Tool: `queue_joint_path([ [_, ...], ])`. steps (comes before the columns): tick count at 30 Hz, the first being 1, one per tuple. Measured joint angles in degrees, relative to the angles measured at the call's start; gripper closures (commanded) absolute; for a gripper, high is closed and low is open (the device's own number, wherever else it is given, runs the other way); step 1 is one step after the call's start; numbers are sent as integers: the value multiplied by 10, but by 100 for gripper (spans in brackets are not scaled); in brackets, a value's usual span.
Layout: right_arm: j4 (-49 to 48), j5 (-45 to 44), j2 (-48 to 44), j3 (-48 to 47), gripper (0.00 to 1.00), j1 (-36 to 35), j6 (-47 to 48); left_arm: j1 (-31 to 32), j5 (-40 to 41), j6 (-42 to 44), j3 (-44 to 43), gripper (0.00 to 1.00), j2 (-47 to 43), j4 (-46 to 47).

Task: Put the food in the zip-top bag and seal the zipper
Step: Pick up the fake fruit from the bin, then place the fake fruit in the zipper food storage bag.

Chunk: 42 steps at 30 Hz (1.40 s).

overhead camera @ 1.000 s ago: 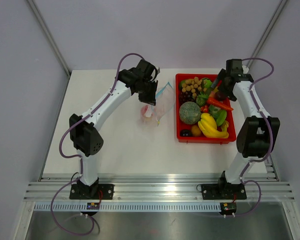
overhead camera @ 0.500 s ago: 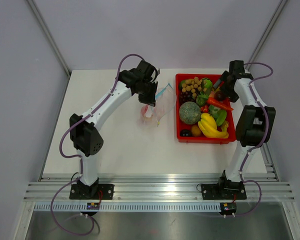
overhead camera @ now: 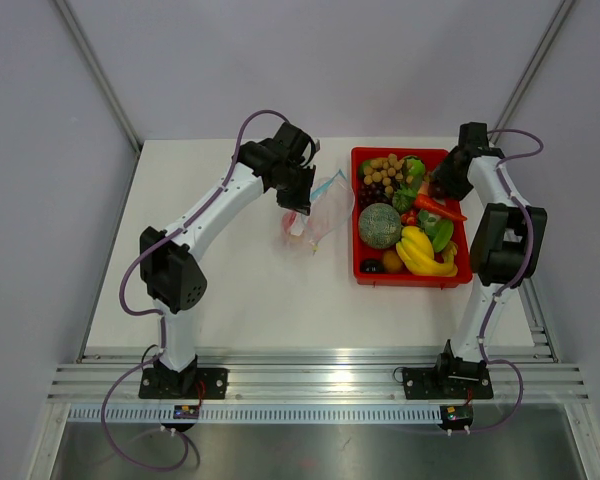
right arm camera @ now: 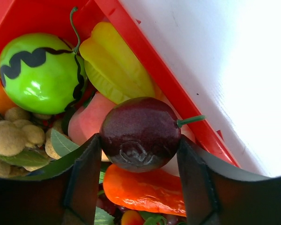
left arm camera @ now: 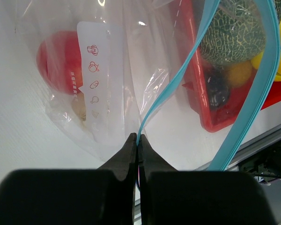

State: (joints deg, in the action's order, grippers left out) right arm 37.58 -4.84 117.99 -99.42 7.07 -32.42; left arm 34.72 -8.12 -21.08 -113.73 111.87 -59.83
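left gripper [left arm camera: 137, 137] clenches one zipper [left arm camera: 269, 37] of one bag [left arm camera: 61, 117], one red fruit [left arm camera: 56, 61] inside; right gripper [right arm camera: 139, 140] seems to clasp one plum [right arm camera: 139, 133] over one tray [right arm camera: 145, 52].

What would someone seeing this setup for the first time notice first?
The red tray heaped with bright toy food, on the right of the table. In the right wrist view a dark plum fills the gap between the right gripper fingers, over the tray. The left gripper is shut on the blue zipper of the clear bag, which holds a red fruit.
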Motion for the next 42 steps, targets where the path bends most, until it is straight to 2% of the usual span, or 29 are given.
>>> queue_joint_path([
  [4,-5,0,-2,3,56,1,-4,0,0,1,0,100,0,0],
  [6,-11,0,-7,12,59,1,-4,0,0,1,0,100,0,0],
  [12,-19,16,-65,60,60,1,-4,0,0,1,0,100,0,0],
  [21,-26,46,-232,110,60,-17,6,0,5,-3,-3,100,0,-1],
  [25,-23,49,-309,116,60,-89,11,0,7,-3,-9,100,0,-1],
  [27,-23,52,-342,118,60,-150,11,0,9,-3,-11,100,0,-1],
  [33,-22,66,-377,123,59,-286,4,0,9,-3,-13,100,0,-2],
  [37,-18,60,-364,123,57,-344,0,0,9,-3,-13,100,0,-2],
  [40,-17,60,-335,122,52,-373,-2,0,8,-4,-13,100,0,-2],
  [41,-16,60,-322,122,33,-377,-2,0,8,-4,-13,100,0,-2],
  [42,-13,60,-309,121,26,-385,-2,0,8,-4,-13,100,0,-2],
])
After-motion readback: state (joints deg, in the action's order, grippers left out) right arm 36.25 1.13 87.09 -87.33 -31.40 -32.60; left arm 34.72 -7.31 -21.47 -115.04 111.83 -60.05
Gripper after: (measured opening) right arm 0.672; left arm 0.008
